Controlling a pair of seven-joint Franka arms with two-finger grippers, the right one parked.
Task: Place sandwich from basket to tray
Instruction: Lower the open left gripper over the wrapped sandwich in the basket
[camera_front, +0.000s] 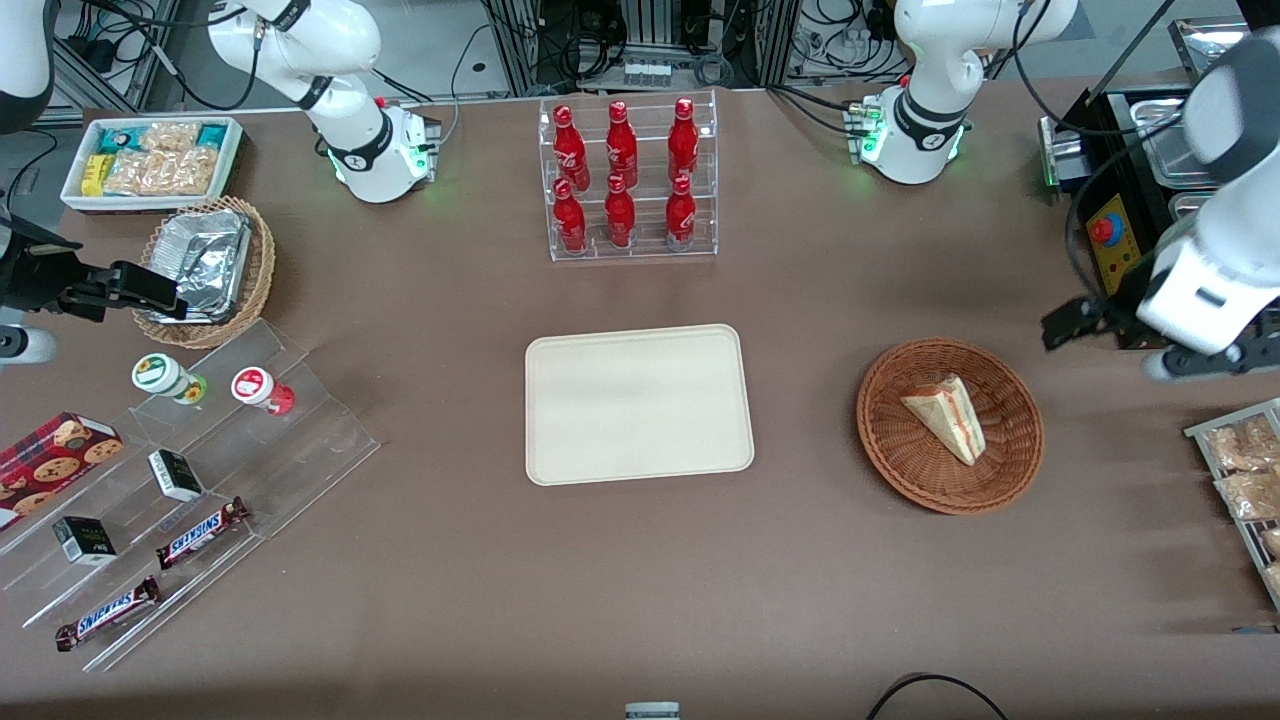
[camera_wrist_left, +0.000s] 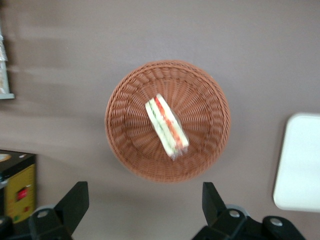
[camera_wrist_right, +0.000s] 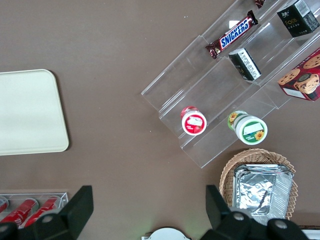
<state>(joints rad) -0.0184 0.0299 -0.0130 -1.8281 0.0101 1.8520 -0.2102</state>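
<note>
The sandwich (camera_front: 946, 417) lies in the basket (camera_front: 890, 440) toward the working arm's end of the counter, well apart from the tray (camera_front: 638, 404) mid-counter. The hand (camera_wrist_left: 142, 207) hangs above it — fingers spread wide, holding nothing. The wedge is soft and lies at a slant — a misaligned close could likely squash it or catch the wicker.

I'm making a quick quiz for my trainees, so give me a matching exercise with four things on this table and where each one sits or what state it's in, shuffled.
Things:
1. sandwich
2. tray
3. tool
4. foil container

Places or states:
A. in the tan wicker basket
B. open, above the table beside the reddish-brown basket
C. lying in the reddish-brown basket
D. bare, in front of the bottle rack

Pairs: 1-C, 2-D, 3-B, 4-A
</note>
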